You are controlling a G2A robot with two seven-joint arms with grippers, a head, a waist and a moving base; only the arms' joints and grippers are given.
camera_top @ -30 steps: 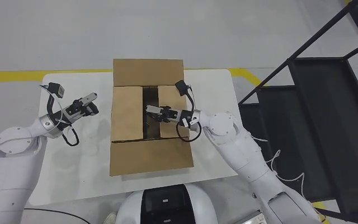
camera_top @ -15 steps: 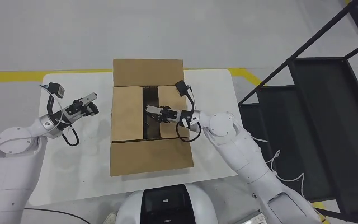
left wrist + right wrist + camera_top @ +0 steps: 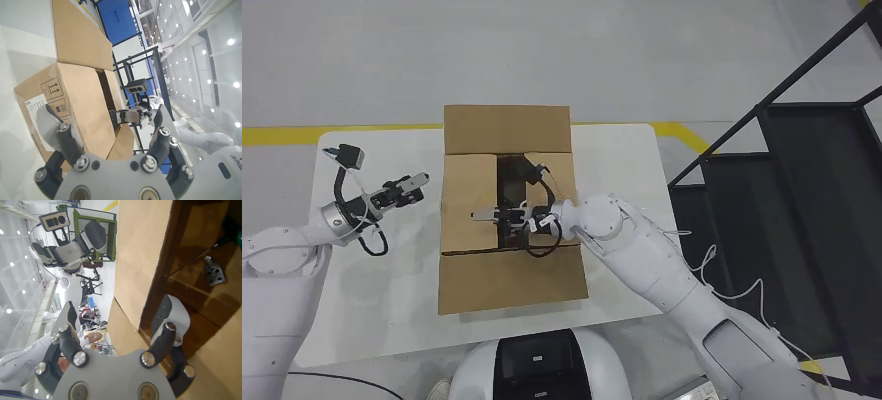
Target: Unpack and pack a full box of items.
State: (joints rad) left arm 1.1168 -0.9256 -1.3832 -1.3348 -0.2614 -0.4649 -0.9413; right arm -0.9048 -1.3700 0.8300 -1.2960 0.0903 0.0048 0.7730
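The brown cardboard box (image 3: 510, 282) sits in the middle of the white worktop (image 3: 372, 300). The right gripper (image 3: 119, 309) has its jaws wide, straddling the free edge of the box's left top flap (image 3: 467, 215), an edge that runs away from the robot. The left gripper (image 3: 102, 115), jaws also wide, hangs beside the box's left wall.

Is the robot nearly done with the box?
Only just started. Done: on the box, the far flap and near flap are folded out. In hand: the right gripper, open, straddles the edge of a side flap at the gap, one finger inside; the left gripper hovers open beside the box. Left: opening the side flaps, lifting out items like the metal part inside, then repacking.
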